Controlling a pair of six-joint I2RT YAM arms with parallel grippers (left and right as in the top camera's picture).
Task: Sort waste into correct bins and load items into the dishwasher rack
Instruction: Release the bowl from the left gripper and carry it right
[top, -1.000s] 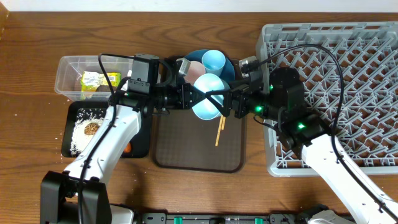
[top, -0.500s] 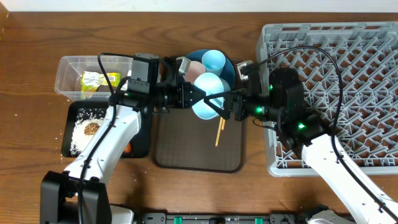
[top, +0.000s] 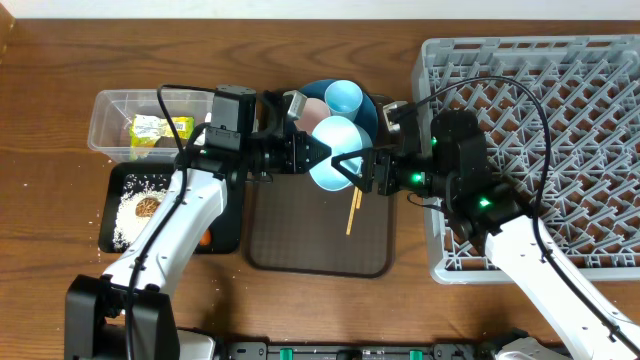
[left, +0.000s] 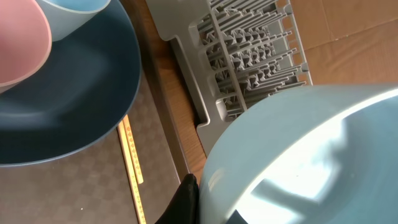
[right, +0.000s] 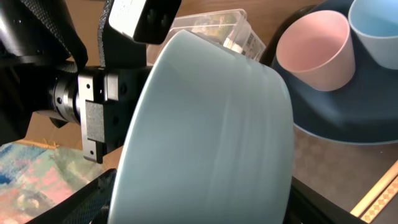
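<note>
The large square grey plastic dishwasher rack (top: 540, 150) occupies the right of the overhead frame; no item is seen loaded in it. The dark brown rectangular serving tray (top: 310, 240) lies at lower centre. The large round blue plate (top: 370, 118) sits at upper centre, carrying the small pink cup (right: 314, 46) and the small light blue cup (top: 343, 97). At the left, the clear rectangular plastic tub (top: 110, 115) and the shallow black rectangular tray (top: 125, 185) hold sorted waste.

The white bowl with light blue outside (top: 335, 140) is held tilted on edge above the serving tray, at frame centre. It is pinched at its rim by the left gripper (top: 315, 156), whose jaws are clamped together on it. Over the last second the right gripper (top: 346, 170) has been narrowed around the opposite side; its jaws stand apart, straddling the bowl, and contact cannot be confirmed.

A hand-over toward the rack is judged to be in progress. Release by the left gripper is advised only after the right grip is secured. The thin wooden chopsticks (top: 353, 212) remain on the serving tray.
</note>
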